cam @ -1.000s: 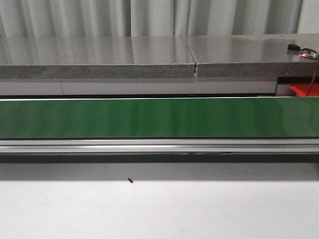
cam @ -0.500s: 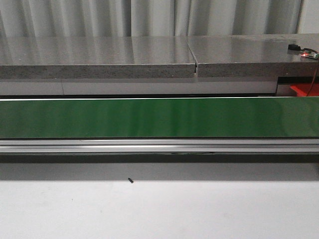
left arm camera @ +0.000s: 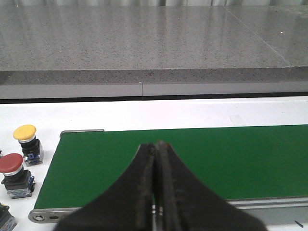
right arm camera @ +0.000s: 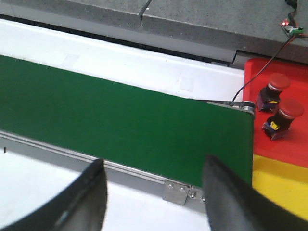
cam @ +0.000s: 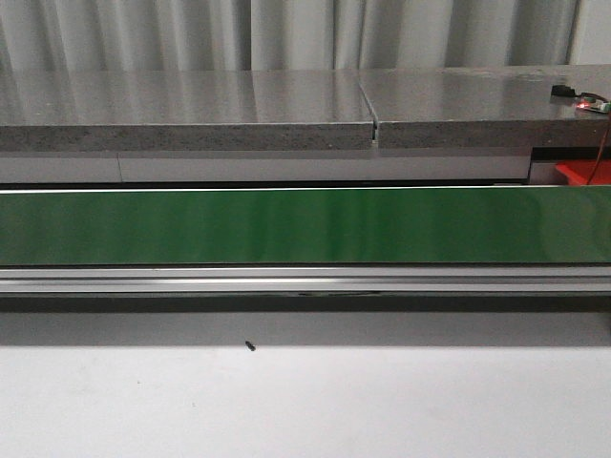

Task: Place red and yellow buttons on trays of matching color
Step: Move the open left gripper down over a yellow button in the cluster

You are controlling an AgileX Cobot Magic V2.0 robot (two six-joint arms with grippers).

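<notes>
Black left fingers (left arm camera: pixel 155 192) pressed together, holding nothing; my right fingers (right arm camera: pixel 153 192) spread wide, empty. Smooth green belt (right arm camera: pixel 120 115); two dome-capped red buttons (right arm camera: pixel 274 113) on glossy red tray (right arm camera: pixel 293 144).

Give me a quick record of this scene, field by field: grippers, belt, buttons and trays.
left gripper: shut, empty, over the green belt
right gripper: open, empty, above the belt's edge
belt load: nothing on it in any view
waiting buttons: yellow button and red button on the white table off the belt's end
red tray: two red buttons on it
yellow tray: visible part bare
</notes>
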